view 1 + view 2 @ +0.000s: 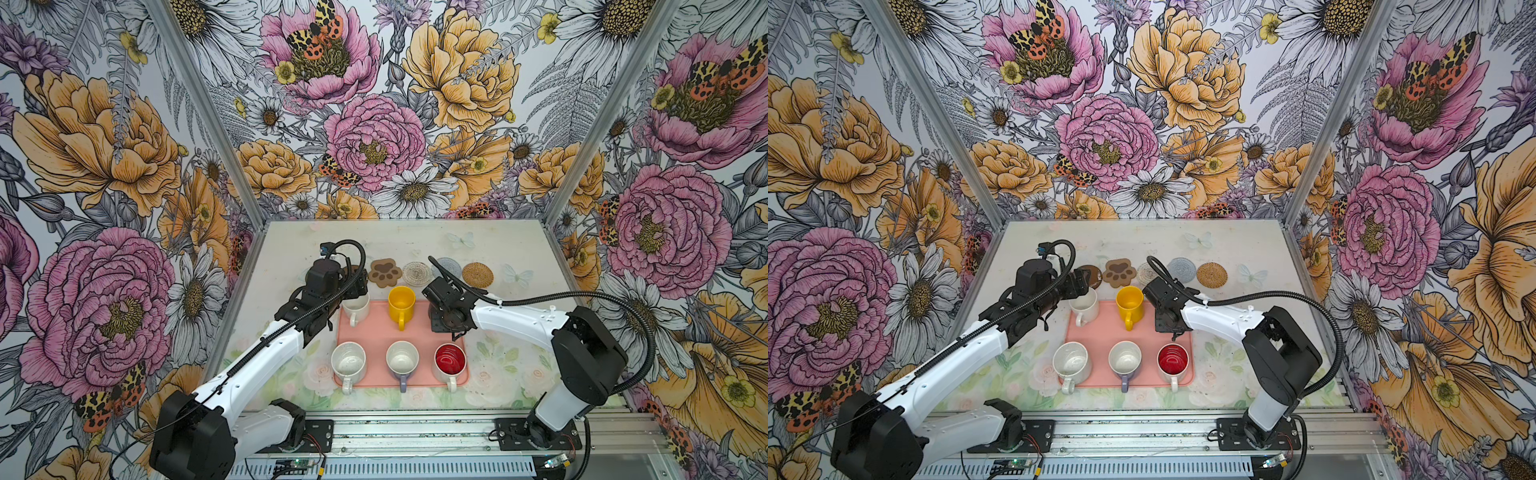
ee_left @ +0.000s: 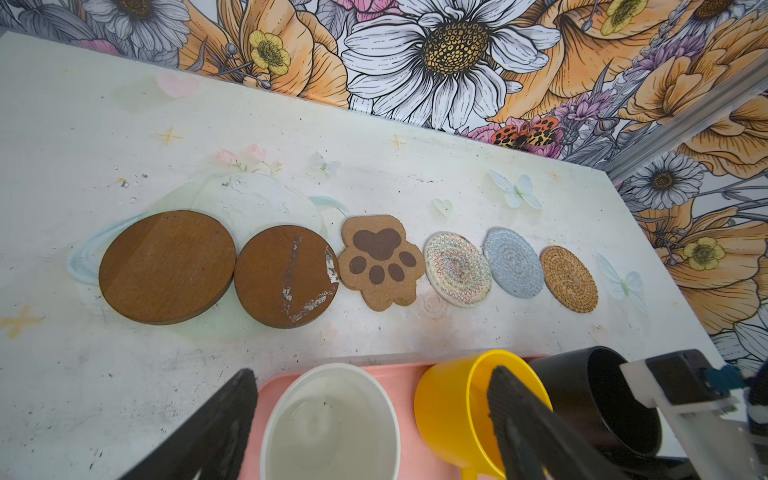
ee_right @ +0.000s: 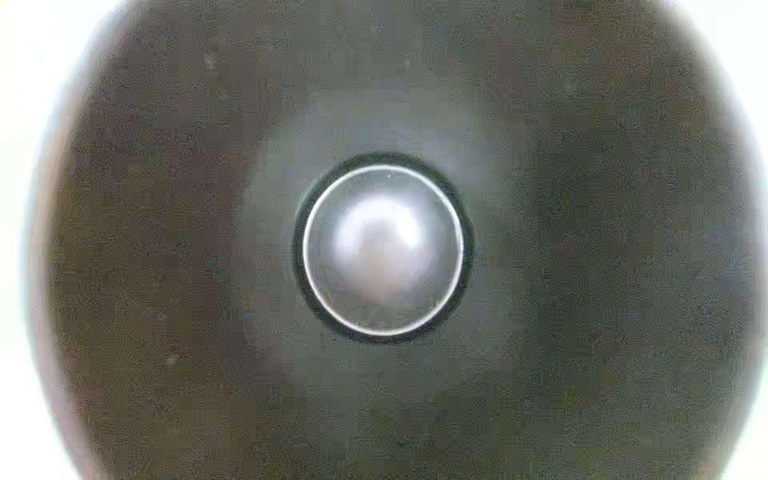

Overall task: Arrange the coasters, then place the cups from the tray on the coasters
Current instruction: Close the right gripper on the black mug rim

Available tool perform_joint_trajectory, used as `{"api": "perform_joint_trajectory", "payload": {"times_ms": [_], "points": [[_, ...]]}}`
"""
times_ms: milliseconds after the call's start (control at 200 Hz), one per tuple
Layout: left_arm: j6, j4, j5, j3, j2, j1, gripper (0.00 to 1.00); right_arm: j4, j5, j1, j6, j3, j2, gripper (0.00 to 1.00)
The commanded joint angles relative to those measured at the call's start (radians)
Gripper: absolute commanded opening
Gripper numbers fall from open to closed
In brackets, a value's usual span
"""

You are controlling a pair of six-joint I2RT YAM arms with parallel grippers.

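1. Desk [image 1: 291,257]: tray [image 1: 374,328] at centre-front.
2. Tray: six cups [image 1: 401,305] on it; white cup [image 1: 356,309] far-left corner, black cup [image 2: 573,386] far-right.
3. Coasters [image 2: 380,262]: six in row behind tray, w/o cups.
4. L fingers [image 2: 224,415]: wide, up above and behind white cup.
5. R fingers [image 1: 437,320]: over black cup; grip can't tell.
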Motion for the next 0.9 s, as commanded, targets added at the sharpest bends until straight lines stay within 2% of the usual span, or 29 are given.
{"api": "perform_joint_trajectory", "payload": {"times_ms": [0,130,896], "points": [[-0.004,0.042,0.019,-0.002,0.014,0.022,0.88,0.052,0.006,0.005,-0.019,0.045,-0.009,0.00],[-0.010,0.015,0.058,0.020,0.037,0.026,0.89,0.053,0.000,0.001,-0.025,0.045,-0.009,0.00],[-0.004,0.013,0.035,-0.010,-0.002,0.043,0.89,0.048,0.002,-0.017,-0.042,0.053,-0.077,0.00]]}}
